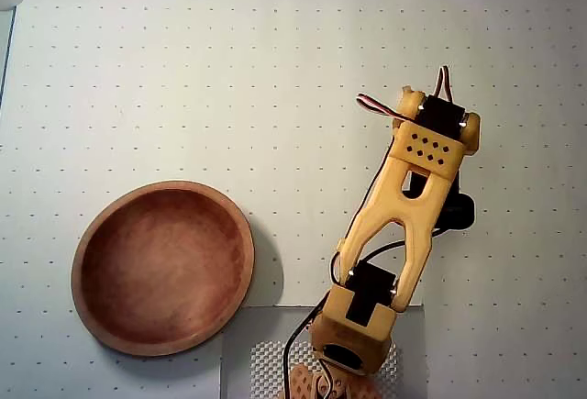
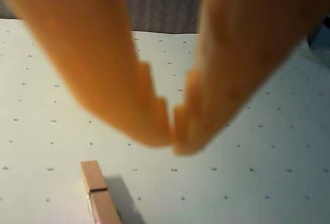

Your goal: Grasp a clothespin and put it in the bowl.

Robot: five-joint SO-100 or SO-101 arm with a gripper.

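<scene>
Hovering over the dotted mat (image 2: pixel 268 147), clenched empty jaws high up and to one side of the clothespin (image 2: pixel 99 193), bowl (image 1: pixel 163 267) well apart.

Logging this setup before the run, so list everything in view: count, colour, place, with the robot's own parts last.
bowl: one, reddish-brown wood with a lighter rim, lower left of the overhead view, nothing in it.
clothespin: one, light wood with a metal spring, bottom left of the wrist view, lying on the mat below and left of the fingertips; not visible in the overhead view.
mat: one, white with a grid of small dots, covering the table in both views.
textured pad: one, grey, at the bottom edge of the overhead view under the arm's base.
arm: one, yellow-orange with black motors and wires, right of centre in the overhead view.
gripper: one, orange, fingertips closed together on nothing, above the mat.
</scene>
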